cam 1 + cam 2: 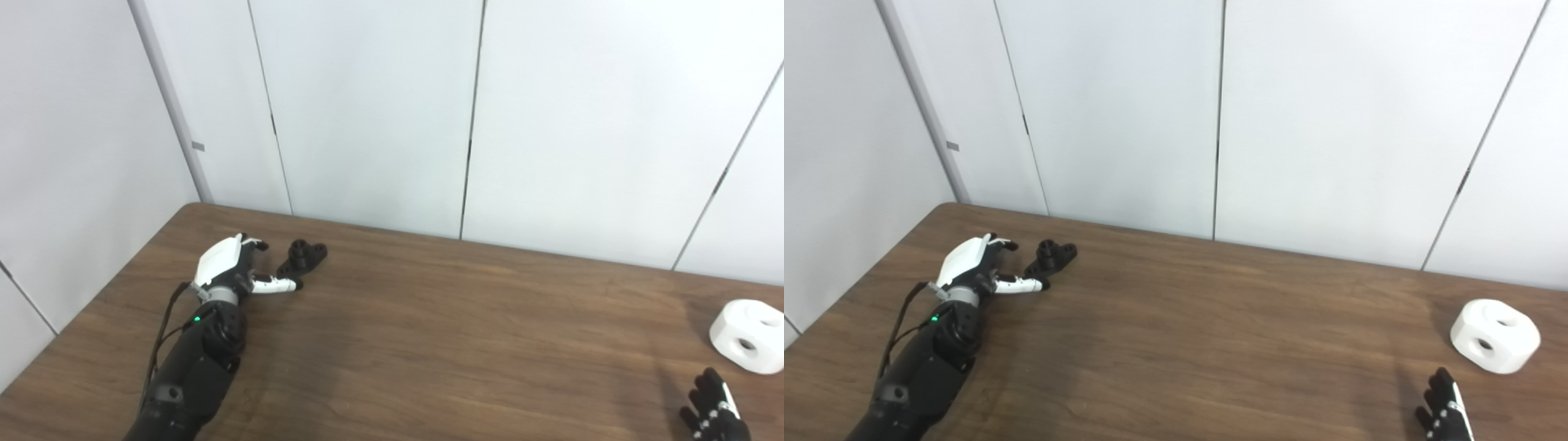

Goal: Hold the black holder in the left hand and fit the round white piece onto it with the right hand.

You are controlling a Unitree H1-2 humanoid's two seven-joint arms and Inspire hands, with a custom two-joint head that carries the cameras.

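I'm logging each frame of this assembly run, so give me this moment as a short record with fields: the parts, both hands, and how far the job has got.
surface: brown wood-grain table
black holder: small black plastic holder, lying on the table at far left
white piece: round white plastic piece with holes, on the table at far right
left hand: open, beside the holder, thumb reaching toward it, not gripping
right hand: low at the bottom edge, near the white piece, holding nothing, fingers apart
progress: neither part picked up; parts far apart
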